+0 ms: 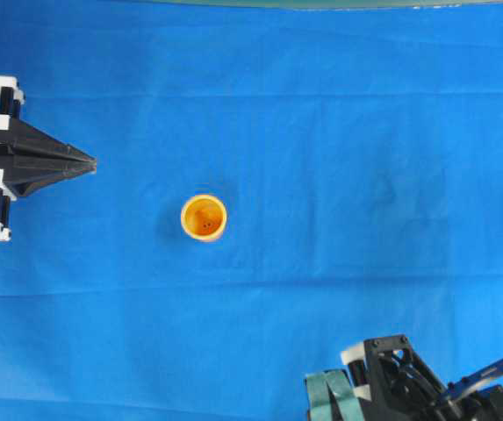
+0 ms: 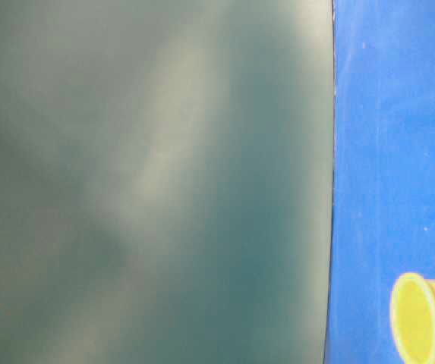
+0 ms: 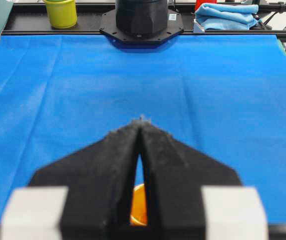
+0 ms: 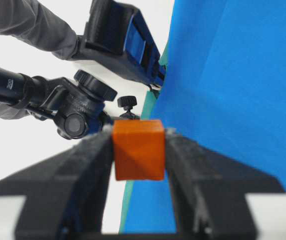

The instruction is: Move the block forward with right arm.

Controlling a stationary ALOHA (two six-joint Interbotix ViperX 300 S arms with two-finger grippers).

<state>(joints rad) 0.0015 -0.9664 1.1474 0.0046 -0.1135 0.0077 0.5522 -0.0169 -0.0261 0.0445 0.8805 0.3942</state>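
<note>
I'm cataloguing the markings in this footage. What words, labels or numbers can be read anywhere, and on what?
"200" or similar: small white digits on the black tube at the left of the right wrist view, too blurred to be sure.
White sticker on the black base in the left wrist view: too small to read.
Nothing else carries text.

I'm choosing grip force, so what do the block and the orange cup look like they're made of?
The block, clamped between the right tool's fingers, looks like matte, hard plastic or painted wood: flat orange faces, crisp edges, no gloss. Which one it is can't be told. The cup looks like smooth, thin moulded plastic, with an even rim and a slight sheen.
</note>
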